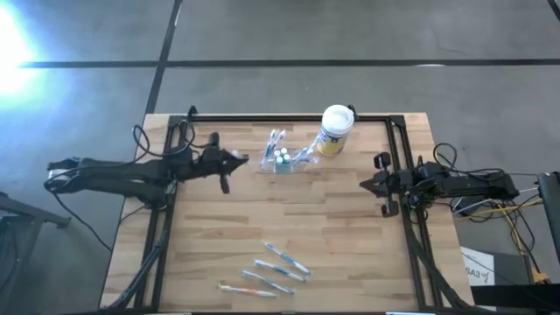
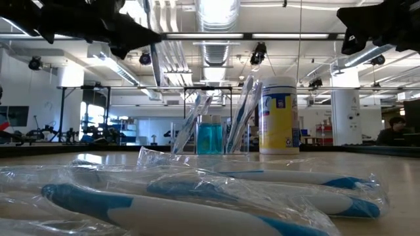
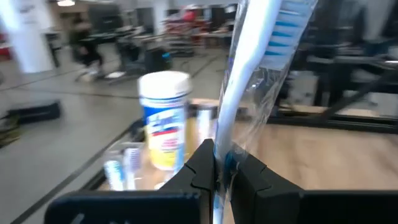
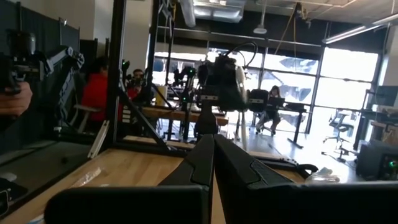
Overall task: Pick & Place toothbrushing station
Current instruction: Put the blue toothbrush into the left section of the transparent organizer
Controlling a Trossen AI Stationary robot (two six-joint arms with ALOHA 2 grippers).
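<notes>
The toothbrushing station is a low clear plastic holder at the far middle of the table, with toothbrushes and several small blue bottles standing in it. The station also shows in the left wrist view. My left gripper hangs just left of it, shut on a wrapped white-and-blue toothbrush. My right gripper waits at the table's right side, shut with nothing in it. My left gripper pinches the toothbrush's white handle, inside its clear wrapper, between its two fingers. The fingers come level from the table's left and lie across the brush. The brush stands nearly upright, its blue-bristled head above the fingers, lifted clear of the table.
A white canister with a yellow label stands right of the station, at the far edge. Several wrapped toothbrushes lie near the table's front edge. A black frame runs along the table's far, left and right sides.
</notes>
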